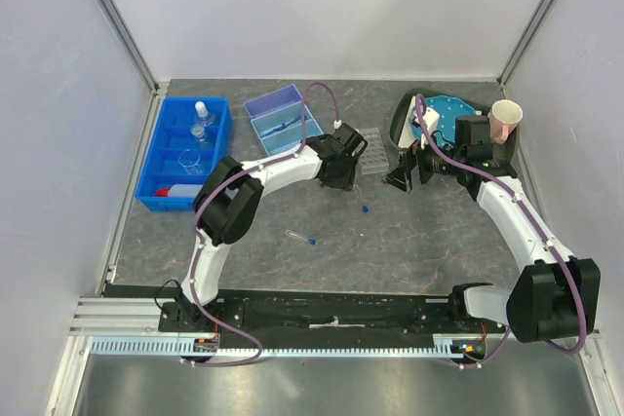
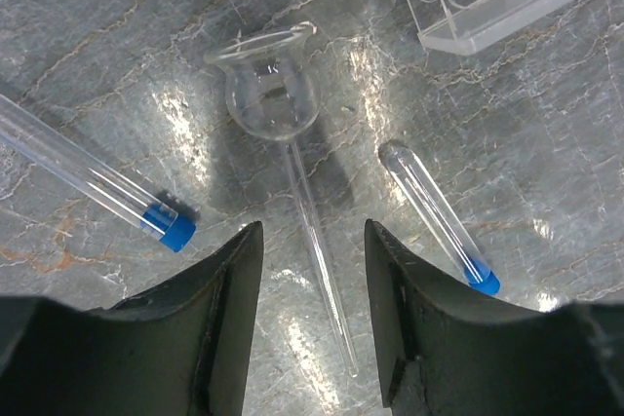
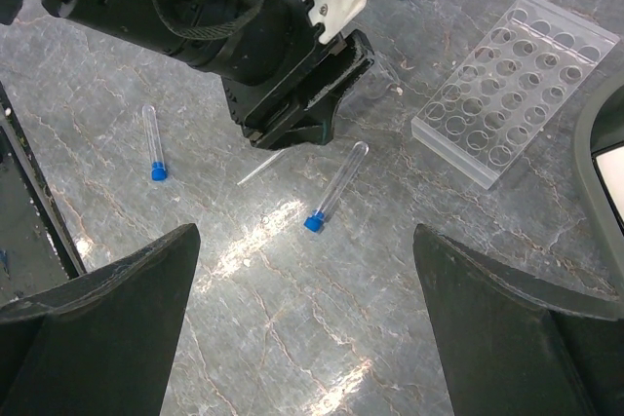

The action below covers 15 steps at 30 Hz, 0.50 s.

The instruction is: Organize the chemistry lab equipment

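On table (image 2: 117, 26), left gripper (image 2: 312, 233) half spread, glass funnel (image 2: 271, 94) stem between jaws, untouched; right gripper (image 3: 304, 241) spread wide, empty.

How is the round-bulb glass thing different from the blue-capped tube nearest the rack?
The bulb glass has a round bulb and thin stem; the tube is straight. The tube has a blue cap; the bulb glass has none. The bulb glass's stem lies between the left gripper's fingers; the tube lies outside them. Both are clear and lie flat.

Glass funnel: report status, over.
Left claw open, straddling glass funnel stem, not gripped. Right claw open, empty. Blue-capped tubes either side, clear of jaws.
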Tool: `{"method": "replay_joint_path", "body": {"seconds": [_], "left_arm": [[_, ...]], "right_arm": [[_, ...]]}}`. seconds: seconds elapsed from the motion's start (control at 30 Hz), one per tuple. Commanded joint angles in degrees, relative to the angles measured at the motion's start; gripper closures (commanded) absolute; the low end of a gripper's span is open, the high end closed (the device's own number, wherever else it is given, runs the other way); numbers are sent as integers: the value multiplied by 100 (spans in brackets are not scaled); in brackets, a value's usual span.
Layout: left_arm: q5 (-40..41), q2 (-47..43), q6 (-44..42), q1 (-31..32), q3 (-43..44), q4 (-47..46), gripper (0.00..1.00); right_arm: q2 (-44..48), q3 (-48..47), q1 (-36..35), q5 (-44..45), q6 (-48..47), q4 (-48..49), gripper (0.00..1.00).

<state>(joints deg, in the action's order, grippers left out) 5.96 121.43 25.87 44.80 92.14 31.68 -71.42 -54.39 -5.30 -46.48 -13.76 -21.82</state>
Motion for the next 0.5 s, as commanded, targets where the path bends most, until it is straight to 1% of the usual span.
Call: {"method": "replay_joint_path", "body": {"seconds": [0.0, 0.1, 0.2, 0.33, 0.4, 0.47], "left_arm": [[292, 153, -82, 47, 349, 93, 48], [380, 232, -82, 56, 436, 128, 51], [547, 346, -82, 73, 551, 233, 56], [565, 443, -82, 91, 612, 242, 57], [521, 496, -73, 99, 639, 242, 62], [477, 522, -56, 117, 665, 251, 65]], "right_arm": [[40, -80, 3, -54, -118, 64, 2], [23, -72, 11, -45, -127, 56, 2], [14, -80, 11, -37, -144, 47, 2], [5, -80, 3, -28, -145, 47, 2], [-12, -89, 11, -28, -153, 38, 2], [-21, -89, 20, -19, -162, 38, 2]]}}
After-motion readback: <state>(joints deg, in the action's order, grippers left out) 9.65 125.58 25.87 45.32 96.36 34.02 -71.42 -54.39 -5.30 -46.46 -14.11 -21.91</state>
